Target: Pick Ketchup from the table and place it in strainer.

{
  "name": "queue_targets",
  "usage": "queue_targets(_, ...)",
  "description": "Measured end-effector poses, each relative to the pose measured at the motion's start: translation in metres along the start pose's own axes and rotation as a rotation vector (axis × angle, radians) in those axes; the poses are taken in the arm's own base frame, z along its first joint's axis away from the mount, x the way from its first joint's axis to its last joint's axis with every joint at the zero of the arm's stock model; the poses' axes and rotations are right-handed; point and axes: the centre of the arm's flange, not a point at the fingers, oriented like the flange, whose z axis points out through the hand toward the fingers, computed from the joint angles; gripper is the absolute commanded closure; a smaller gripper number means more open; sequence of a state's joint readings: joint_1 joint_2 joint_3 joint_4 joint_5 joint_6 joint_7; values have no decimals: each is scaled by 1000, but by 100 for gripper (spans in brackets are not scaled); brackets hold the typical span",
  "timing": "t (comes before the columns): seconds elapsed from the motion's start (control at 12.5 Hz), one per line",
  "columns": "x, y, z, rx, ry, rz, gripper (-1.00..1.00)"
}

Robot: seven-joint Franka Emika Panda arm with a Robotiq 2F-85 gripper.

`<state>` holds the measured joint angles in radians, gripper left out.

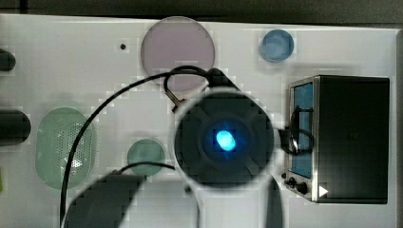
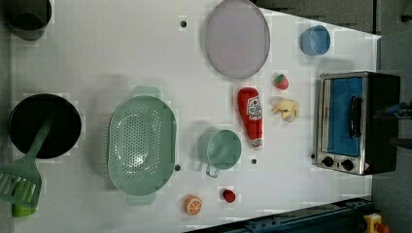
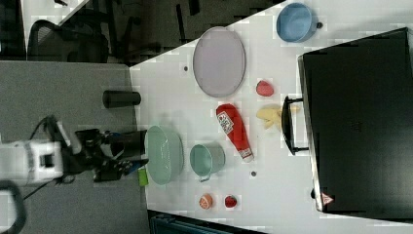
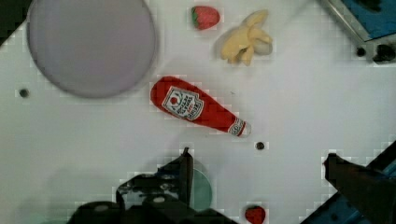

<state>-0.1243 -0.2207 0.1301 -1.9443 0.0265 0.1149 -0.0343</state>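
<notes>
Ketchup (image 2: 250, 116): red bottle, white label, lying flat; claw (image 4: 257, 175) wide, empty.

ketchup (image 2: 250, 115): 1 | strainer (image 2: 141, 143): 1 | plate (image 2: 236, 38): 1 | cups (image 2: 219, 150): 2 | strawberry (image 2: 280, 81): 1

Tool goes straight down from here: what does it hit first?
Unclear: maybe the ketchup bottle, maybe table by its cap end. Whether the open tool is over the bottle can't be told for sure. One finger overlaps the cup only in the wrist view and should clear it.

White surface (image 2: 121, 58) carries round mauve plate (image 2: 236, 38), blue cup (image 2: 315, 40), strawberry (image 2: 280, 81), peeled banana (image 2: 285, 108), silver toaster oven (image 2: 357, 122), green cup (image 2: 220, 149).
</notes>
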Motion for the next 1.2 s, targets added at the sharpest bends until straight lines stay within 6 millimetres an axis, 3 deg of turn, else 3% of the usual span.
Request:
queue_targets(0.24,12,-38,94,-39,-73,-173,-100)
queue_targets(0.4,21,-44,166,-67,-139,-316,-100)
queue_targets(0.56,23,-45,222,-57,-162,-469,-100)
queue_targets(0.8,18,-42,268,-22,-129,-708,-100)
queue_targets(1.2,19,-43,303,35,-32,-881,-100)
